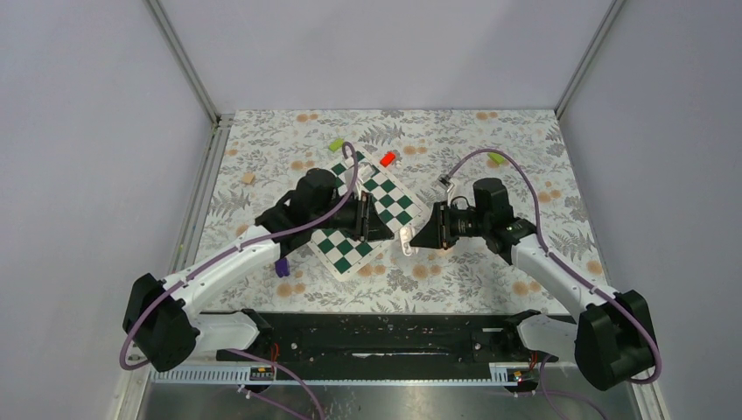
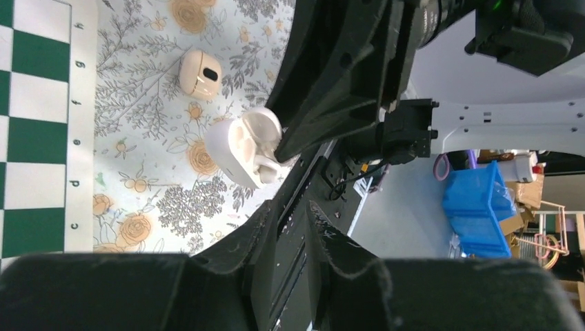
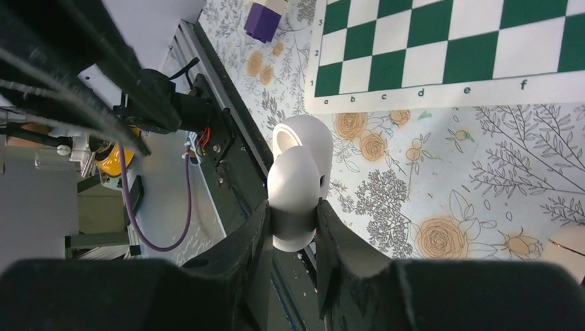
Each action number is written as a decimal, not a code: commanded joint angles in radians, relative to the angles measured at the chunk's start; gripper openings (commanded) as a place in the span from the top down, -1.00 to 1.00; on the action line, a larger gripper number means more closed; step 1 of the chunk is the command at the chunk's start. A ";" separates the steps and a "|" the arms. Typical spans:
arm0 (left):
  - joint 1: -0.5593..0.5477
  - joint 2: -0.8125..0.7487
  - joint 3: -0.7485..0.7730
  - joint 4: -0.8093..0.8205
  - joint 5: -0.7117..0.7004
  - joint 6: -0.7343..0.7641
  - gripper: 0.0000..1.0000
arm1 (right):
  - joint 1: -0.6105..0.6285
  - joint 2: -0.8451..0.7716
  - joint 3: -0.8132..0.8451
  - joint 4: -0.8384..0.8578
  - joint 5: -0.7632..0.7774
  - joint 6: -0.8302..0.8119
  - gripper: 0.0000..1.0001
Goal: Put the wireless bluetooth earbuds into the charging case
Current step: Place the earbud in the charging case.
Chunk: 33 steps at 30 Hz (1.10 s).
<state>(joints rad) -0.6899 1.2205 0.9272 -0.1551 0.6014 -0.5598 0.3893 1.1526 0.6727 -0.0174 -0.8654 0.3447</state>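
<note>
White case (image 3: 298,162), lid open, clamped between the right claw (image 3: 291,207) fingers over flowered cloth (image 3: 448,172) near the chessboard (image 3: 448,48), facing the left claw (image 2: 291,207), narrowly parted and empty, closed beige case (image 2: 200,72) loose on the cloth just beyond the white one.

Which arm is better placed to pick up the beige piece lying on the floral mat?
Left, probably. The right gripper is shut on the white shell, whose lid is open, so it is busy. The left gripper has nothing between its fingers, and the beige piece lies free in its wrist view.
</note>
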 commanded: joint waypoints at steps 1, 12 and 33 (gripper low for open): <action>-0.078 -0.016 0.051 -0.039 -0.144 0.058 0.51 | 0.008 0.039 0.066 -0.061 0.039 0.010 1.00; -0.155 0.022 0.054 0.022 -0.315 -0.001 0.08 | 0.011 0.060 0.208 -0.274 0.259 0.234 1.00; -0.161 0.142 0.025 0.205 -0.316 -0.118 0.03 | 0.011 0.025 0.257 -0.294 0.237 0.304 1.00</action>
<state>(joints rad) -0.8463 1.3579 0.9527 -0.0429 0.3084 -0.6468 0.3927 1.1927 0.8829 -0.3210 -0.5961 0.6376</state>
